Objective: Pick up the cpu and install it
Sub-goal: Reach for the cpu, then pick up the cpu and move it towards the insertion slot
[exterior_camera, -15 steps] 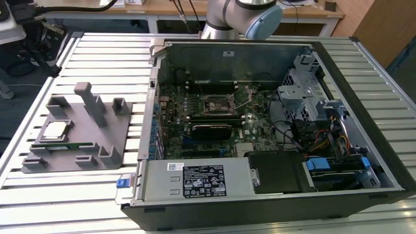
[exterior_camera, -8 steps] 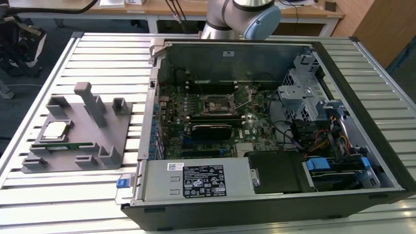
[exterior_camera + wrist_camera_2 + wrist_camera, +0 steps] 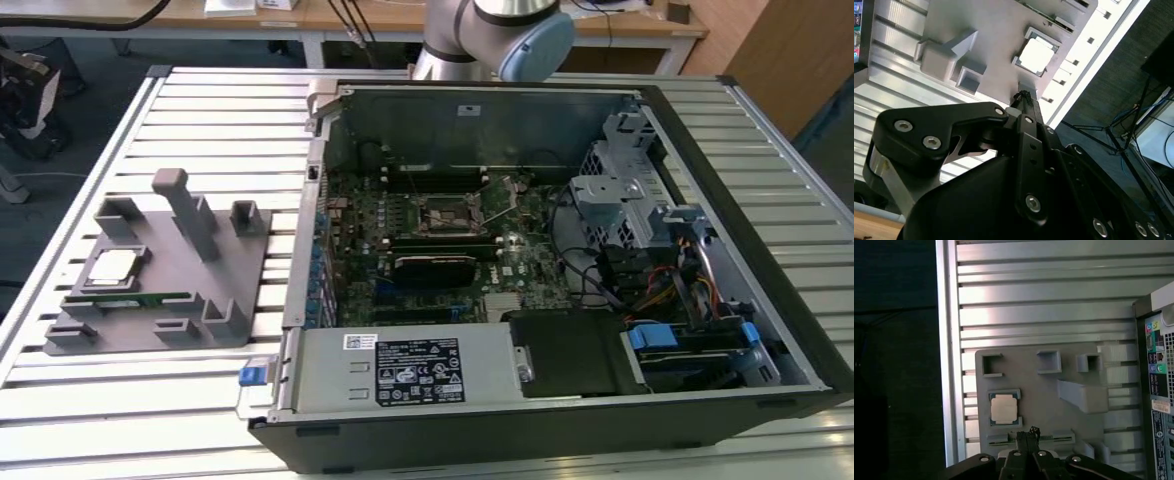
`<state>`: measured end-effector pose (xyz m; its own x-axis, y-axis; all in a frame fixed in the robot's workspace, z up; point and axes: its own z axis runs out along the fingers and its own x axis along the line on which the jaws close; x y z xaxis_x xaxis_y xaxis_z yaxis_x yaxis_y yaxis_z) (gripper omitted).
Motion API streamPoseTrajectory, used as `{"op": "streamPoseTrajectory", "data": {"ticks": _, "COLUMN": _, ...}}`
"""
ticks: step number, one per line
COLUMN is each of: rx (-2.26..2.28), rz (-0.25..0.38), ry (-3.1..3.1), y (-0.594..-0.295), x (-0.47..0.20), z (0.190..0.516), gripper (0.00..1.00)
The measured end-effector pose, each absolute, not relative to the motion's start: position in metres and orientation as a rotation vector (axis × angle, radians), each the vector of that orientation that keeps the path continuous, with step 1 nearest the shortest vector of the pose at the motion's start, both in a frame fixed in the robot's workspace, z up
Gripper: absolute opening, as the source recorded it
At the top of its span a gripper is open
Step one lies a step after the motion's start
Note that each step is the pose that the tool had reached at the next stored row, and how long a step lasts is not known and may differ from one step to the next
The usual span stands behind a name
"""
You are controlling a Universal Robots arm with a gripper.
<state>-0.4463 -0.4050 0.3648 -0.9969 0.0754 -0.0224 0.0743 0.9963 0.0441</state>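
Note:
The cpu [image 3: 114,267] is a small silver square chip lying flat in a framed pocket of the grey fixture plate [image 3: 167,325], on the exterior view's left. Both wrist views look down on it from well above: the cpu [image 3: 1004,407] and cpu [image 3: 1035,55] lie bare, with nothing touching them. My gripper [image 3: 1027,432] hangs high over the fixture plate's edge, just beside the chip, with its black fingertips pressed together and nothing between them. The same gripper [image 3: 1023,96] points toward the chip's pocket. The motherboard's black socket [image 3: 447,212] sits inside the open computer case.
A long green memory stick [image 3: 127,297] lies on the fixture plate beside the chip. Grey posts and blocks [image 3: 187,210] rise from the plate. The open computer case [image 3: 561,260] fills the middle of the slatted metal table [image 3: 200,100]. The table's edge [image 3: 946,365] runs close to the fixture.

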Motion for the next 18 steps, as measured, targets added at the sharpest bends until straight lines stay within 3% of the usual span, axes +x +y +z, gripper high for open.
{"op": "streamPoseTrajectory", "data": {"ticks": 18, "rx": 0.117, "rz": 0.067, "ry": 3.118, "y": -0.407, "x": -0.464, "z": 0.358, "gripper": 0.11}}
